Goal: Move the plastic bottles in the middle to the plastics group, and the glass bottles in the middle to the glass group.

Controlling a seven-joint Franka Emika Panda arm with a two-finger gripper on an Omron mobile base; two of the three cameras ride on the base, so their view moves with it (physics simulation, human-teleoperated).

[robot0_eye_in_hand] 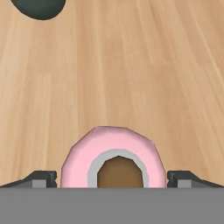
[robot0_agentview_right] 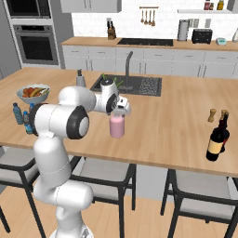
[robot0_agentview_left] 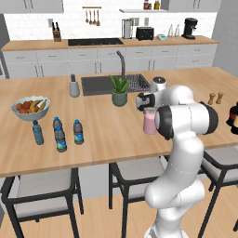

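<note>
A: Where is the pink bottle (robot0_agentview_left: 149, 122)?
B: Upright at centre frame on the wooden tabletop (robot0_agentview_left: 111, 135), well apart from the small water bottles (robot0_agentview_left: 60, 139) at left.
A: And the tool (robot0_eye_in_hand: 112, 179)?
B: Directly above it, released, a fingertip (robot0_eye_in_hand: 41, 178) on each side of the neck.

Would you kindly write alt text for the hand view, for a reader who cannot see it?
Looking straight down, the open gripper straddles the pink bottle, one dark fingertip on each side of it and apart from it. The bottle stands upright on a wooden counter, and a dark round object sits at the top edge.
</note>
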